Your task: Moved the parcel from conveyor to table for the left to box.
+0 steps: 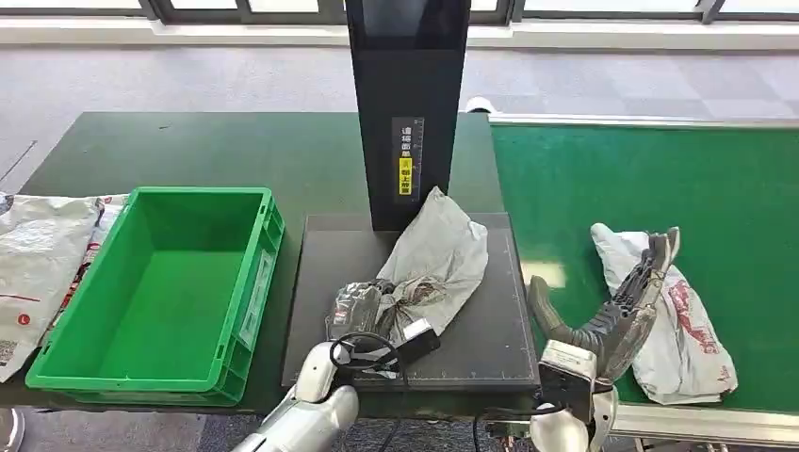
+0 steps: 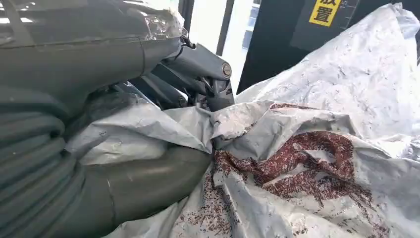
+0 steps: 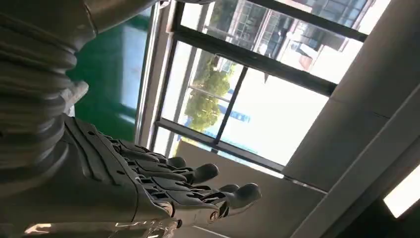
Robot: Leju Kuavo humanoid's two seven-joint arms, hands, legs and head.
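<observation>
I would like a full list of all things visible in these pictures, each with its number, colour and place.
parcel on the dark mat: one, grey with dark red print, in front of the black post, held by the left hand
parcel on the conveyor: one, white with red print, beside the right hand
crate: one, green, empty, on the table left of the mat
bags: white, at the table's left edge, count unclear
black post: one, behind the mat
left hand: grips the grey parcel
right hand: open, fingers spread, over the conveyor
</observation>
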